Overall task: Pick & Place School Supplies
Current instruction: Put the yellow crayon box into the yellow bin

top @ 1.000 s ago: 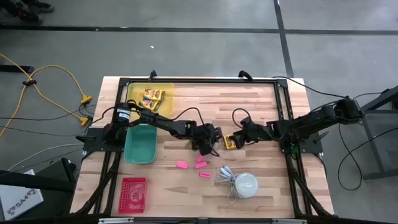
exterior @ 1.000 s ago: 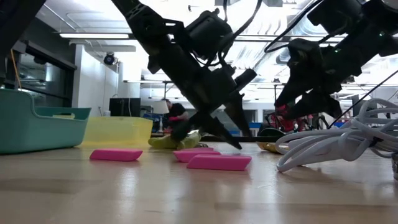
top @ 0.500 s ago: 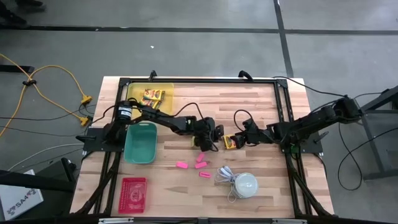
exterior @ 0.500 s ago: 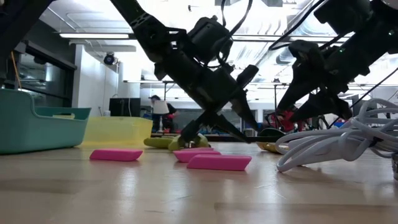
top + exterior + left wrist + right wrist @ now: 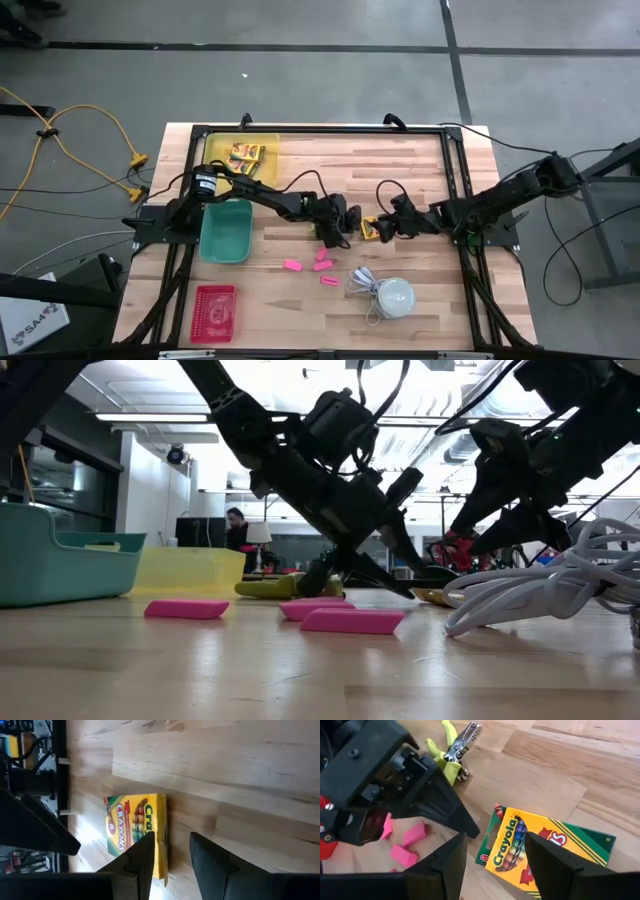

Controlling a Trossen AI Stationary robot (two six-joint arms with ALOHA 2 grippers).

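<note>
The whole bench is seen straight down from the high view, at a distance. From bench-top height, the low view is aimed level across the wood into the room behind, close to the pink erasers. Each wrist view is pointed past its own fingers, very near one crayon box on the wood, which is shared by both wrist views and the high view.

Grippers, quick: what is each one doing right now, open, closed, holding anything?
Left gripper: open, empty, beside the crayon box.
Right gripper: open, empty, over the same crayon box.
</note>
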